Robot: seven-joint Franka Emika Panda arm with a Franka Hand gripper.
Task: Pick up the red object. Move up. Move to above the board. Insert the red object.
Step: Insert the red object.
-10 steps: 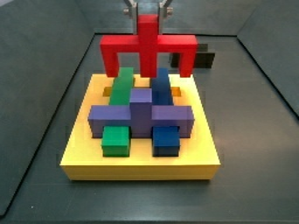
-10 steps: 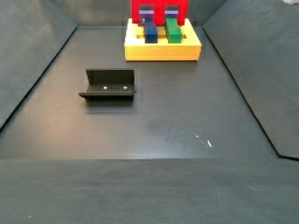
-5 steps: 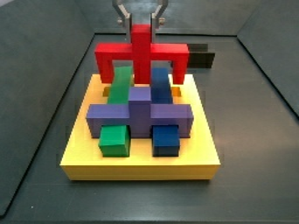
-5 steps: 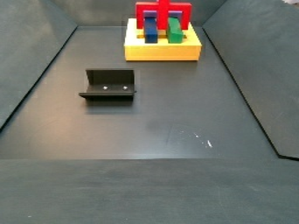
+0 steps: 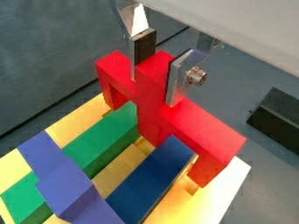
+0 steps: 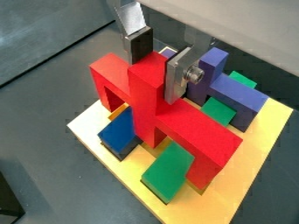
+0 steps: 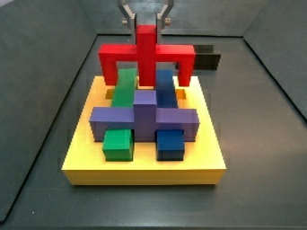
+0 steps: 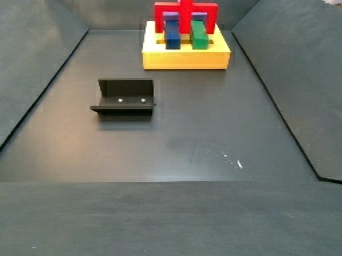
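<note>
- Since the silver fingers [image 5: 184, 77] sit flat against either side of the central stub, the gripper [image 5: 158, 63] is clamped snugly on the red object [image 5: 163, 118], jaws only as far apart as the stub is thick.
- In a side view the gripper [image 7: 145, 20] hangs over the far end of the board [image 7: 144, 171], with the red object [image 7: 145, 59] carried bridge-style, bar across and both legs pointing down.
- The legs straddle the green block [image 6: 176, 166] and the blue block [image 6: 121, 131], and their tips look about level with the tops of those blocks, but I can't tell whether they touch the yellow surface yet.
- The purple block [image 7: 144, 119] sits nearer the camera in that side view, apart from the red piece.
- My read: this is the insert step, partway in at most, not seated.
- Next move looks like a straight push down, keeping the legs lined up outside the two blocks so neither catches an edge, and only then letting go.
- The fixture [image 8: 124, 98] is well away on the floor [image 8: 187, 150], not in play.
</note>
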